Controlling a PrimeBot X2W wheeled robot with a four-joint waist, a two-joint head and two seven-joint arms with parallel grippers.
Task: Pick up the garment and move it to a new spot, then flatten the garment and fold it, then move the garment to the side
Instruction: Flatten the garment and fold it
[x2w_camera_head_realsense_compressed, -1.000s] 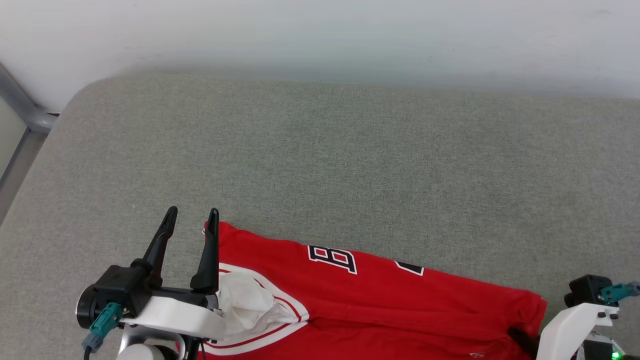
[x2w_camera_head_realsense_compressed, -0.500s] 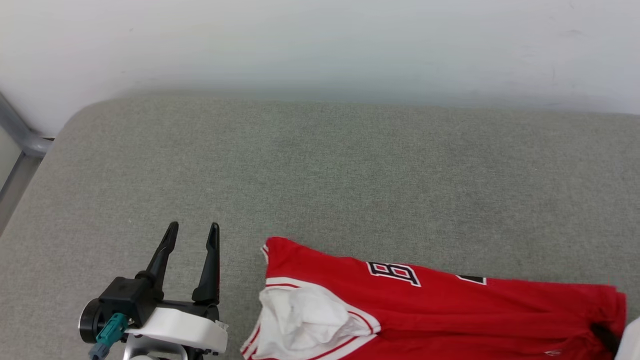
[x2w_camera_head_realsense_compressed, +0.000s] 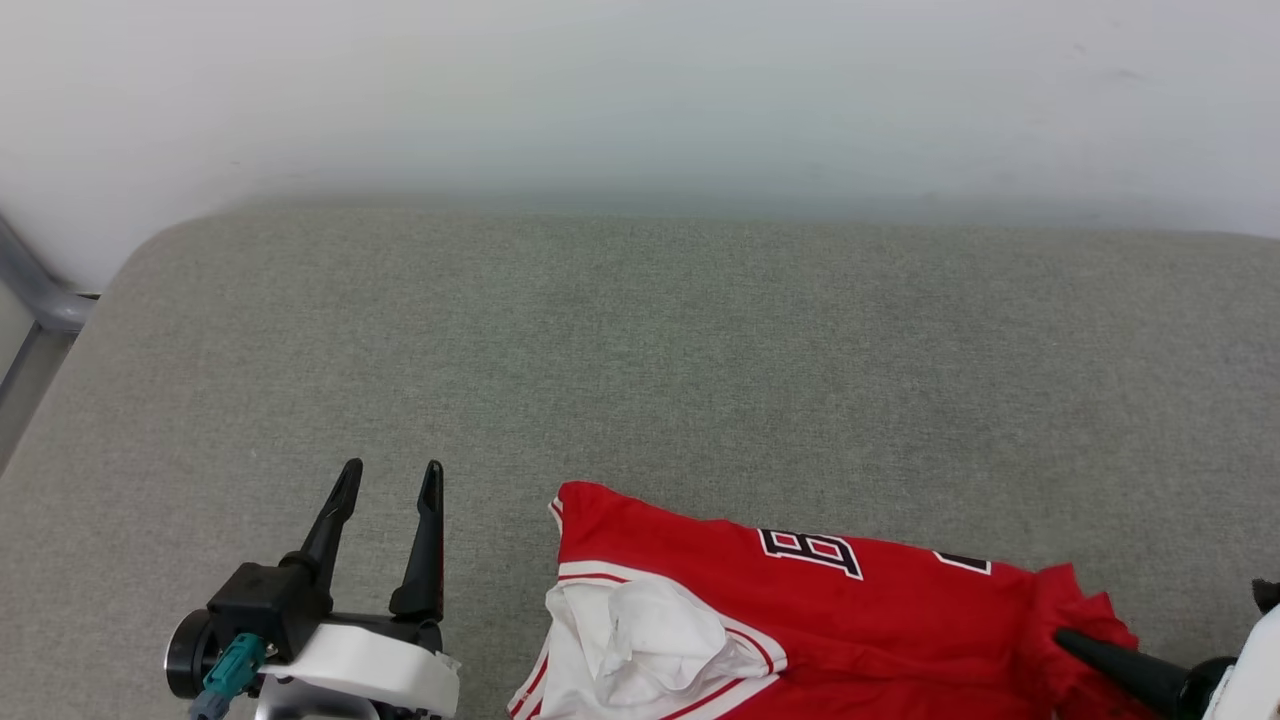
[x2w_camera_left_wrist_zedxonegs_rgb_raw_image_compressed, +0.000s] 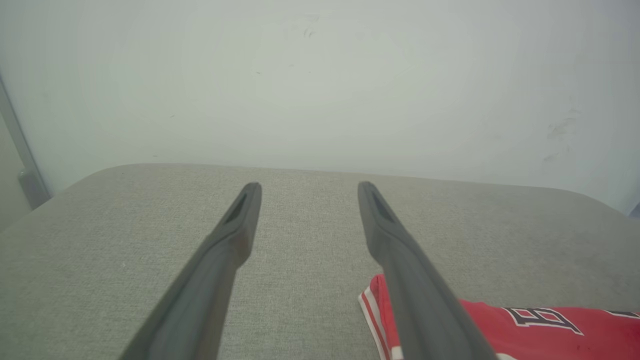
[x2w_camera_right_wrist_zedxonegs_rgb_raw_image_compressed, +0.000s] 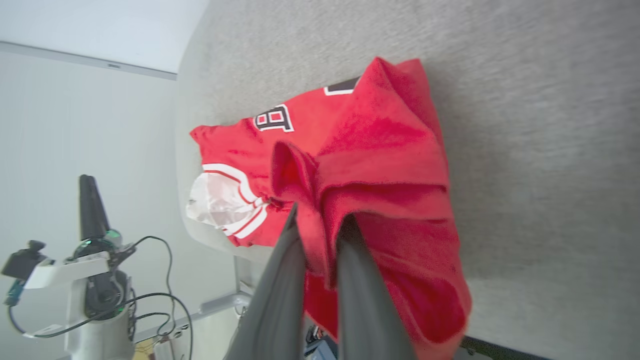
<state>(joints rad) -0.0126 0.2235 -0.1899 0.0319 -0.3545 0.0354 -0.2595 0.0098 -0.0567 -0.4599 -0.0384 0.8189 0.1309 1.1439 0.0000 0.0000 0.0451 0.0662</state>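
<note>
Nearest the robot, the right gripper (x2w_camera_right_wrist_zedxonegs_rgb_raw_image_compressed: 320, 220) has its two fingers drawn close together on a bunched red fold at one end of the garment (x2w_camera_head_realsense_compressed: 800, 610). It is holding cloth and is not just resting on it. The left gripper (x2w_camera_head_realsense_compressed: 391, 470) stands at the other end with its fingers spread wide and nothing between them, beside the shirt but not touching it. The garment lies along the near edge of the grey padded surface (x2w_camera_head_realsense_compressed: 640, 350). In the right wrist view part of it droops over that edge. A crumpled white sleeve (x2w_camera_head_realsense_compressed: 650, 640) is at the end nearer the left gripper, and the black lettering (x2w_camera_head_realsense_compressed: 810, 553) runs close to the far hem. Layers of red lie doubled over each other, so some folding may already be done. The head view cuts off the near half of the shirt, though, so I cannot say how tidy or complete the fold is. With one end pinched and the cloth rumpled there, this looks like a fold in progress, with that end lifted and being brought over toward the other. Letting go and setting that end down are clearly not yet done. Beyond the shirt the padded surface stretches bare to the pale wall (x2w_camera_head_realsense_compressed: 640, 90).
</note>
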